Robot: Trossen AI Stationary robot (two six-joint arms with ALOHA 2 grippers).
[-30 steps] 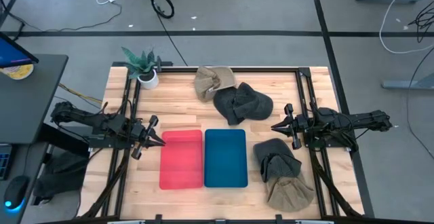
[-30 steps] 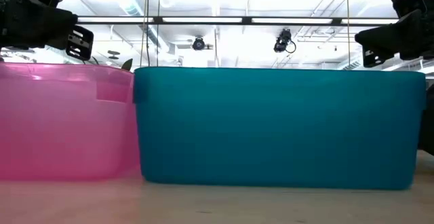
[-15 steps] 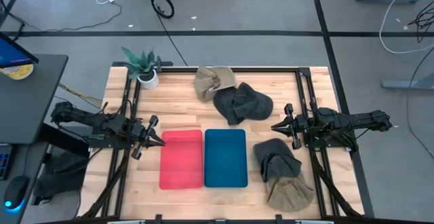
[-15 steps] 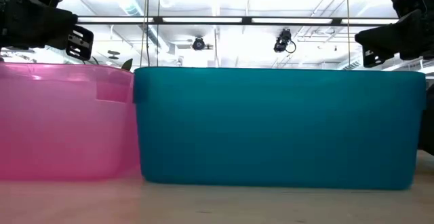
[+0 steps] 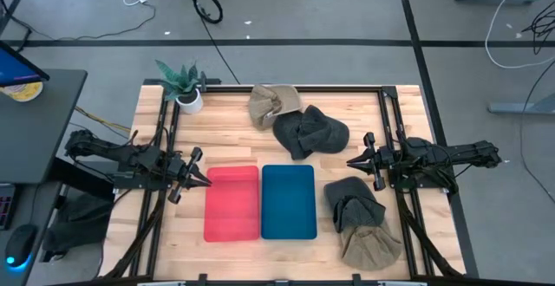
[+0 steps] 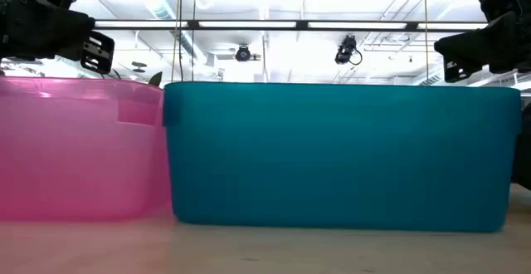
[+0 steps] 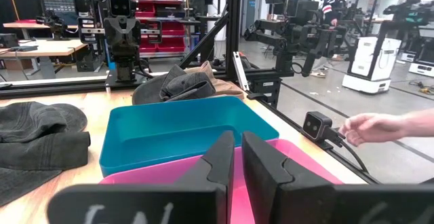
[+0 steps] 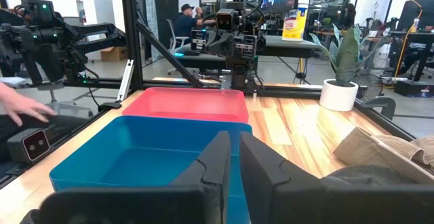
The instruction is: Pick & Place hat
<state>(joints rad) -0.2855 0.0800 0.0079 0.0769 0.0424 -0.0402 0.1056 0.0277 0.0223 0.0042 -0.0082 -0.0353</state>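
- The left hand [image 5: 205,180] hovers at the left of the high view, just beside the left edge of the pink bin [image 5: 232,203], fingers nearly together with only a thin slit between them, holding nothing.
- The right hand [image 5: 351,161] hovers right of centre, pointing toward the middle of the tabletop [image 5: 225,121]; its fingers are likewise close together and empty.
- The pink bin and the blue bin [image 5: 289,201] stand side by side, touching, in the lower middle of the high view, pink on the left. Both look empty.
- Two hats lie in the upper middle of the frame: a tan hat [image 5: 272,104] and, overlapping its lower right side, a dark grey hat [image 5: 310,132].
- Two more lie at the lower right, just right of the blue bin: a second dark hat [image 5: 353,204] on top of an olive hat [image 5: 371,246].
- A small potted plant [image 5: 184,84] sits at the upper left corner of the tabletop.
- In the low view the two bins fill the frame, pink bin at left and blue bin at right, with both arms above their outer corners.
- In the left wrist view a person's hand [image 7: 380,125] reaches in at the right edge, near a small camera [image 7: 317,125] off the tabletop.
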